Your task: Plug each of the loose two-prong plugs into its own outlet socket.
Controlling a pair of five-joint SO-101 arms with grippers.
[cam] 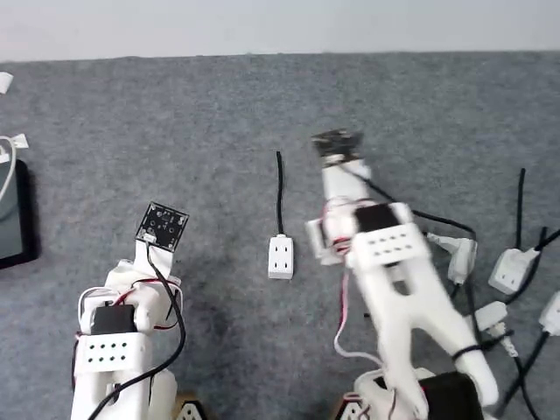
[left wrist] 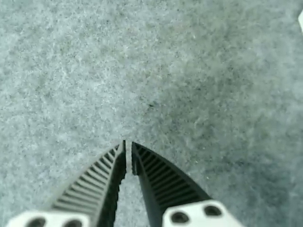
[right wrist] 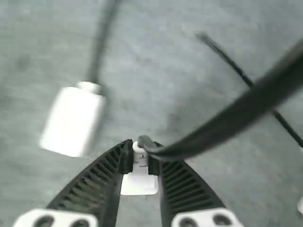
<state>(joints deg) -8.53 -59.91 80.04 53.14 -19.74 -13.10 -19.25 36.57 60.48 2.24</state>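
Note:
A white outlet socket (cam: 280, 256) lies mid-table, its black cord running toward the far side. In the right wrist view my right gripper (right wrist: 140, 144) is shut on a small white two-prong plug (right wrist: 138, 182), whose thick black cord (right wrist: 227, 127) leads away from the fingers. The plug hangs above the grey carpet, beside the blurred white socket (right wrist: 71, 120) and apart from it. The right arm (cam: 385, 254) stands just right of the socket. My left gripper (left wrist: 128, 143) is shut on nothing over bare carpet, with the left arm (cam: 131, 306) at the near left.
Several more white plugs and sockets with black cords lie at the right edge, among them one plug (cam: 462, 254) and a socket (cam: 512, 269). A dark flat device (cam: 13, 219) sits at the left edge. Grey carpet (cam: 201, 114) covers the table.

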